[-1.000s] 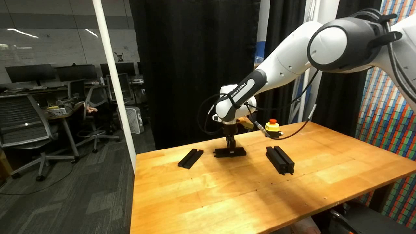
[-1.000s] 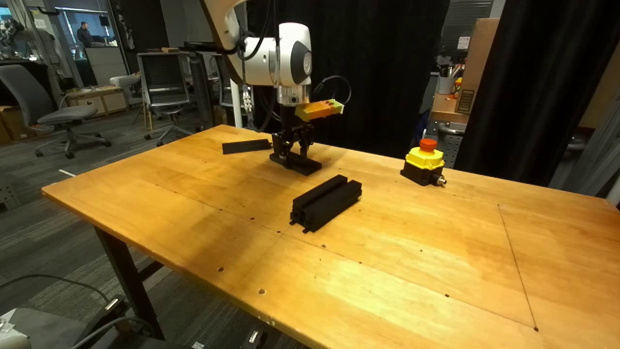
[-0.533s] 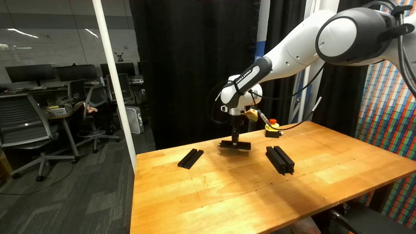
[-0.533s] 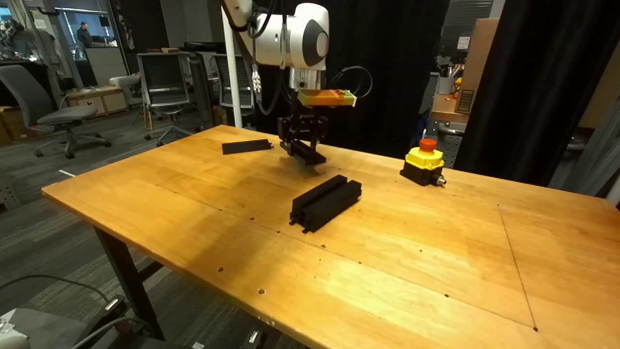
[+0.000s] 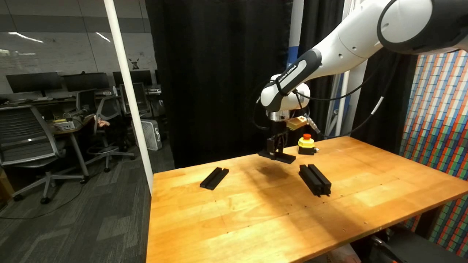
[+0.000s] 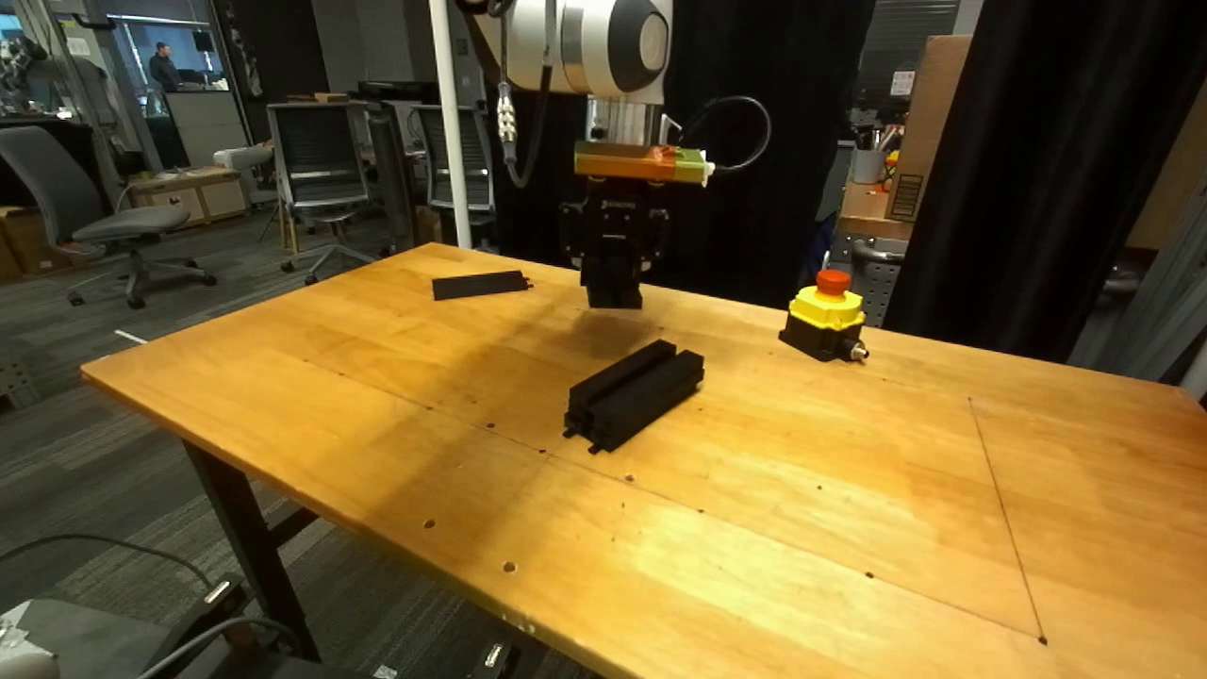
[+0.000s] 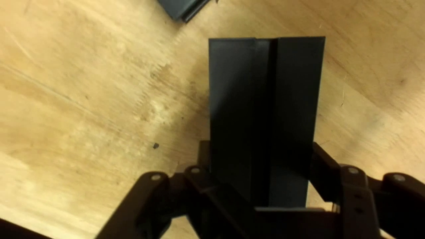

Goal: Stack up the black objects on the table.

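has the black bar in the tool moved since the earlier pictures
Yes: in an exterior view the black bar has risen above the table and shifted toward the red button, which has stayed put.

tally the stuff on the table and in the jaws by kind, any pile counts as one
Flat black bars: 2 (a loose bar lying on the table, a held bar in the jaws)
Thick black pile: 1 (how many bars make it up, I can't tell for sure)
Red-and-yellow button box: 1
Total: 4
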`<state>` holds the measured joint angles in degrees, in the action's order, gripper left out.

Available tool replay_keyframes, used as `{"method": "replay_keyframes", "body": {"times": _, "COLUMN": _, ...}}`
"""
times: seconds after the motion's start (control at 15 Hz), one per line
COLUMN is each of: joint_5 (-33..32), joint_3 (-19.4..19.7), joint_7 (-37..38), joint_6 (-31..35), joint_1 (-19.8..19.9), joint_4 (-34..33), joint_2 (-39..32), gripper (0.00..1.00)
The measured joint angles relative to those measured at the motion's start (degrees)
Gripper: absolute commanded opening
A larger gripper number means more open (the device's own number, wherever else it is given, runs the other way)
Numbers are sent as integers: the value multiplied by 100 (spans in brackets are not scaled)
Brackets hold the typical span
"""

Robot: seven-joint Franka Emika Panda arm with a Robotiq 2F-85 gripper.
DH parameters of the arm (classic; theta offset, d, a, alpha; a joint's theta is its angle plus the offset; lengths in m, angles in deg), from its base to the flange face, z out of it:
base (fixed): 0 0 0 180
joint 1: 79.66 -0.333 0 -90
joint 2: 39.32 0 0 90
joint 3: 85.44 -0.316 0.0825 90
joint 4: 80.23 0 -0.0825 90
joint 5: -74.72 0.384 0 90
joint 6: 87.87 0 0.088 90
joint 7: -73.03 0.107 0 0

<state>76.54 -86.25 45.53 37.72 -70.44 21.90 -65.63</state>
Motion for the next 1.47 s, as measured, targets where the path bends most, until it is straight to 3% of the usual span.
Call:
{"method": "replay_keyframes", "body": {"times": 0.8, "joint_5": -55, "joint_3": 529, "joint_7": 3109, "joint_6": 1029, "joint_1": -188, "joint_4": 1579, "joint_2": 968, "gripper": 46}}
{"method": "replay_keyframes", "body": {"times": 1.47, "joint_5": -434, "joint_3": 775, "joint_7": 4119, "joint_6": 1119, "joint_1": -297, "joint_4": 2283, "joint_2": 1326, "gripper": 46}}
